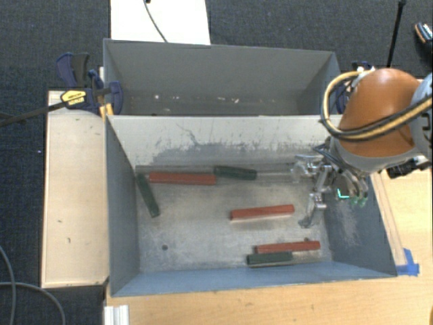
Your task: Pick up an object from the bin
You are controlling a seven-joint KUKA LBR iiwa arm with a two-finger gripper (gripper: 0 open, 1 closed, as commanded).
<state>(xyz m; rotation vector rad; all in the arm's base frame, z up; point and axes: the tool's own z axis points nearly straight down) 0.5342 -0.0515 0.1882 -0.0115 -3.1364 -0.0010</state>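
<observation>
My gripper (309, 193) hangs low at the right side of the bin, open, with nothing between its fingers. One fingertip (302, 170) points toward the back wall and the other (310, 217) toward the front. Just left of the gripper, on the bin floor, lies a red flat bar (262, 212) with its right end close to the nearer fingertip. Below the gripper, near the front wall, a second red bar (288, 247) lies beside a dark green bar (269, 259).
Along the back of the floor lie another red bar (179, 178) and a dark green bar (235, 173), end to end. A further dark green bar (147, 195) lies slanted at the left wall. The arm's orange cover and cables hang over the bin's right rim.
</observation>
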